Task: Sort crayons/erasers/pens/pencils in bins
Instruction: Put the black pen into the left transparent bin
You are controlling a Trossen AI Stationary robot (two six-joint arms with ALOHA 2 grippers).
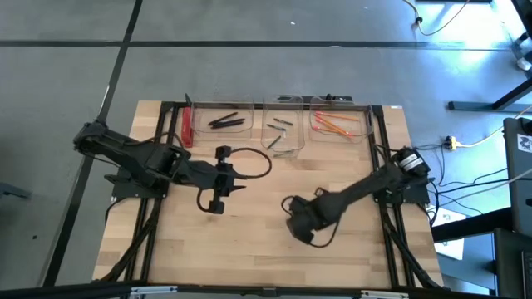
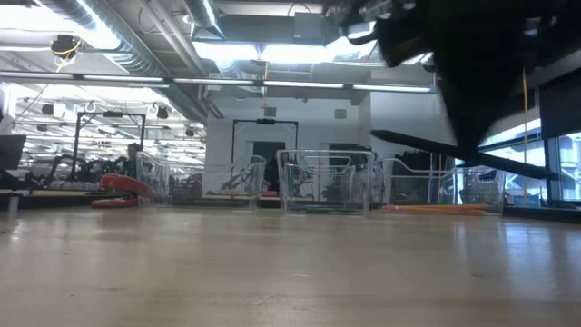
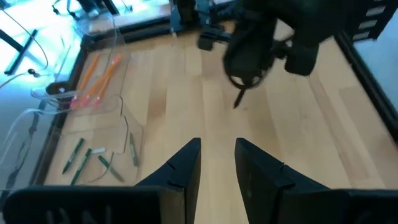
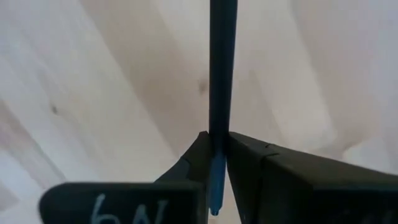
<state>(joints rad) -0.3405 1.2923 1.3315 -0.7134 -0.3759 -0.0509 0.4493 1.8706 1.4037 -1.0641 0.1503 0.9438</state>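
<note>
Pen (image 4: 222, 68) is being pinched in our right gripper (image 1: 298, 223), lower centre; its bin (image 1: 226, 121) is lying toward upper left, left gripper (image 3: 217, 163) idling open.

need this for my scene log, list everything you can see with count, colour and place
bins: three, clear, row along the table's far edge
pens: a few, black, left bin; one more held over the table
crayons: several, dark greenish, middle bin
pencils: several, orange, right bin
red bar: one, left of the bins
table: one, light wood
left gripper: open, empty, mid-table
right gripper: shut on a pen
</note>
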